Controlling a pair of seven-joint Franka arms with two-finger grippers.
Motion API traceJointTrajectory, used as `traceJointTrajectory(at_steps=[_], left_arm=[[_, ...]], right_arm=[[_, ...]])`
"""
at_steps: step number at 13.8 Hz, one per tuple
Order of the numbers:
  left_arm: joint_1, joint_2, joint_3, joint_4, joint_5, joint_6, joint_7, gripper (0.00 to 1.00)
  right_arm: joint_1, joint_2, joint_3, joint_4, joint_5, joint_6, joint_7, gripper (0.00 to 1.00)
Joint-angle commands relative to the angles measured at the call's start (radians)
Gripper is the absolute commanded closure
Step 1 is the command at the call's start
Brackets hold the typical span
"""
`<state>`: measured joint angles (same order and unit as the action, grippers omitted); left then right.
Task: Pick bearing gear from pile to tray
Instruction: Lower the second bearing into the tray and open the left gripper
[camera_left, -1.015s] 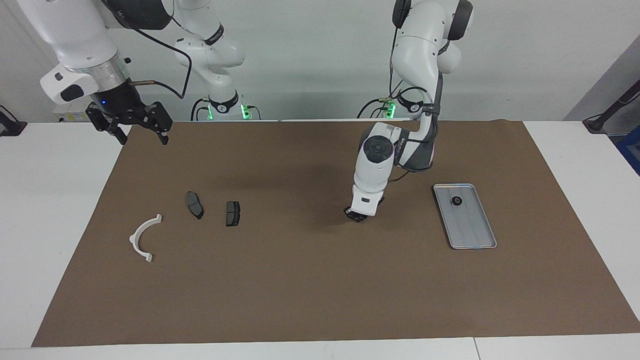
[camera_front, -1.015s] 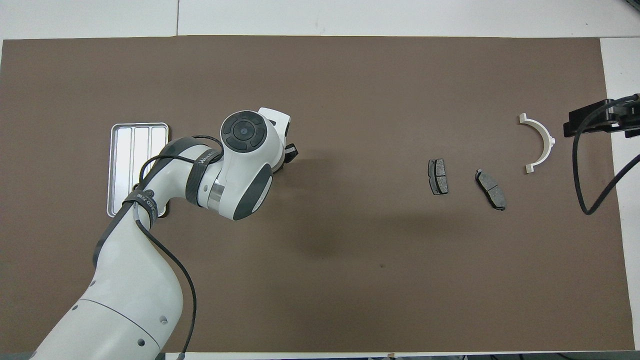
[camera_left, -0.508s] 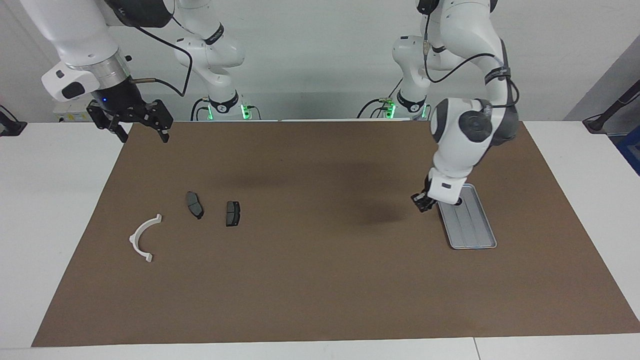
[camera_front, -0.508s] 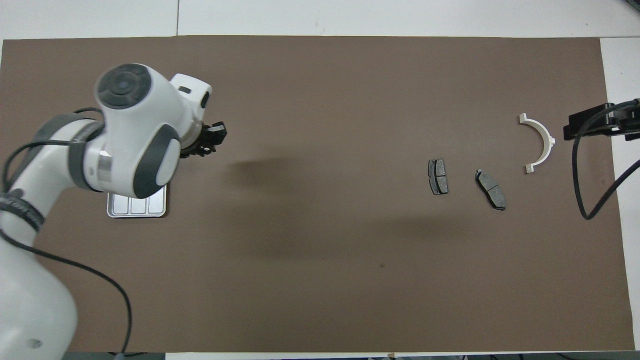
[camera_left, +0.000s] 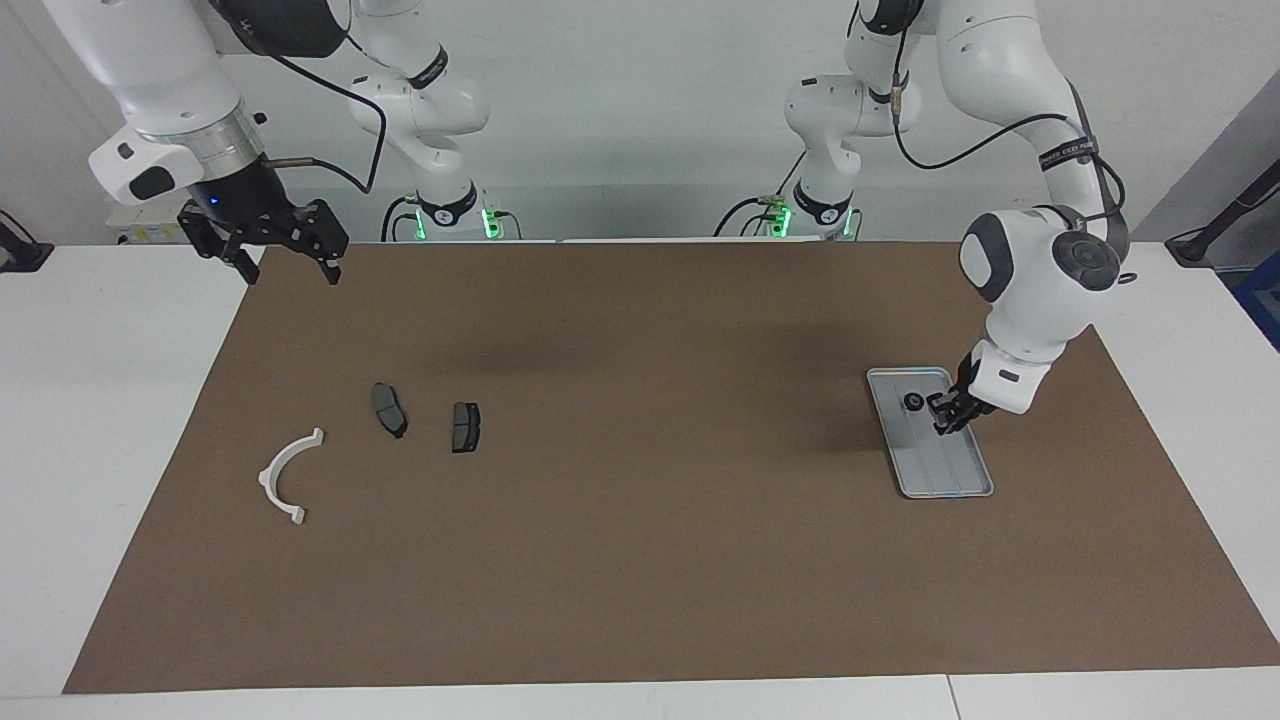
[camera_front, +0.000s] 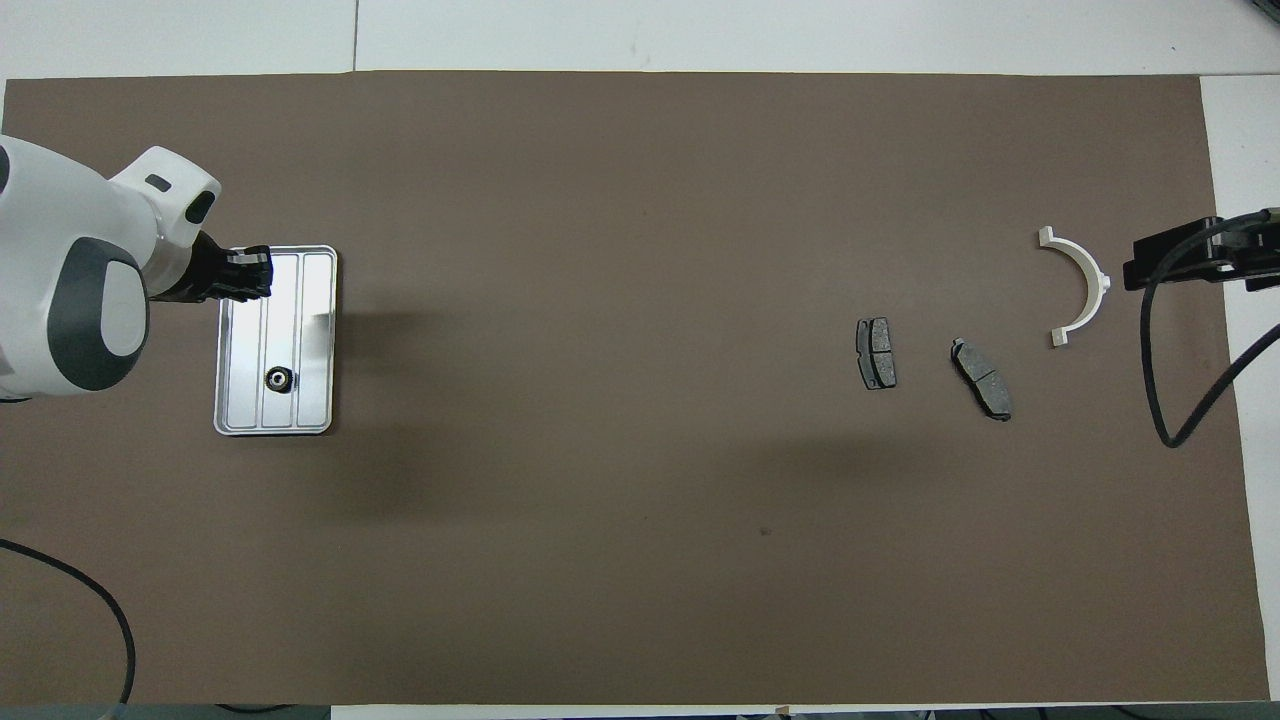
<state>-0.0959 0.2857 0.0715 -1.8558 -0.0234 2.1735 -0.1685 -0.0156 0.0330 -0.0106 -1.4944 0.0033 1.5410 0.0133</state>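
Observation:
The silver tray (camera_left: 950, 465) (camera_front: 300, 300) lies at the left arm's end of the brown mat. One small black bearing gear (camera_left: 914, 402) (camera_front: 278, 379) rests in it, in the half nearer the robots. My left gripper (camera_left: 942, 425) (camera_front: 262, 272) hangs shut just over the tray; I cannot make out anything between its fingertips. The pile at the right arm's end is a white half-ring bracket (camera_left: 288, 477) (camera_front: 1078, 286) and two dark pad plates (camera_left: 390, 410) (camera_left: 465, 427). My right gripper (camera_left: 285, 262) (camera_front: 1170, 262) waits open in the air over the mat's corner.
The brown mat (camera_left: 640, 560) covers most of the white table. A black cable (camera_front: 1190, 400) hangs from the right arm above the mat's edge beside the bracket. A broad stretch of bare mat separates the pile from the tray.
My left arm has swung from low over the mat's middle to above the tray, its gripper staying shut. The right arm has barely moved.

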Motion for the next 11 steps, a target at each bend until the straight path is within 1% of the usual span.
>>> traceJointTrajectory(at_steps=[1, 5, 8, 11], left_arm=[[0.002, 0.044, -0.009, -0.005, 0.008, 0.06, 0.011, 1.0], [0.015, 0.049, -0.009, -0.069, 0.034, 0.126, 0.053, 1.0], [0.021, 0.052, -0.009, -0.08, 0.034, 0.14, 0.076, 1.0], [0.021, 0.05, -0.009, -0.129, 0.034, 0.202, 0.078, 1.0]], right_arm=[[-0.009, -0.028, 0.004, -0.04, 0.011, 0.027, -0.026, 0.0], [-0.012, -0.028, 0.004, -0.04, 0.011, 0.025, -0.027, 0.0], [-0.012, -0.025, 0.004, -0.041, 0.011, 0.025, -0.026, 0.0], [-0.012, -0.028, 0.004, -0.04, 0.011, 0.025, -0.026, 0.0]])
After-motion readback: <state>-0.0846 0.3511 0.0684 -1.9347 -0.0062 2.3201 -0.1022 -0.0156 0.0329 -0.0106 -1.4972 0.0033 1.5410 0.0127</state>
